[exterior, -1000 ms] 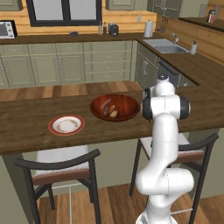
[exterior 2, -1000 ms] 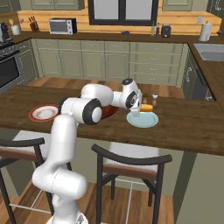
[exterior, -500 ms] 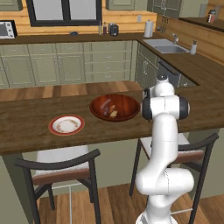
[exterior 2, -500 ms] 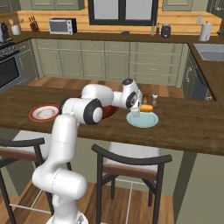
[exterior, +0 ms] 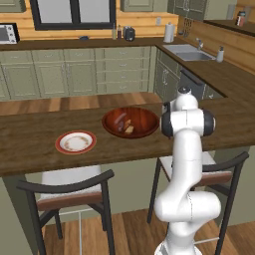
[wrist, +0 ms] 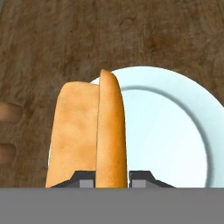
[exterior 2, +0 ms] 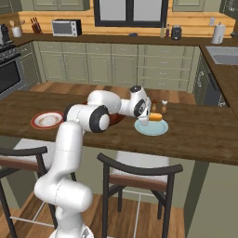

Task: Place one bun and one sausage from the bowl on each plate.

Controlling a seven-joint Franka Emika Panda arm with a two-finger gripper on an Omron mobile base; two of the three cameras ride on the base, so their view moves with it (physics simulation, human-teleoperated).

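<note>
My gripper (exterior 2: 146, 120) hangs just above the pale teal plate (exterior 2: 152, 128) and is shut on the yellow-orange bun (exterior 2: 156, 116). In the hand view the bun (wrist: 92, 131) runs up from between my two dark fingertips (wrist: 142, 177), over the left part of the plate (wrist: 170, 131). The big reddish-brown bowl (exterior: 130, 122) sits mid-counter with two dark sausages (exterior: 119, 119) and a tan bun (exterior: 129, 128) inside. My arm covers most of the bowl (exterior 2: 116, 120) in the right base view. The white red-rimmed plate (exterior: 75, 142) lies bare to the bowl's left.
Two small shakers (exterior 2: 158, 106) stand just behind the teal plate. Two dark chairs (exterior 2: 139, 174) are tucked under the counter's near edge. The wooden counter (exterior: 30, 134) stretches left past the white plate (exterior 2: 47, 120).
</note>
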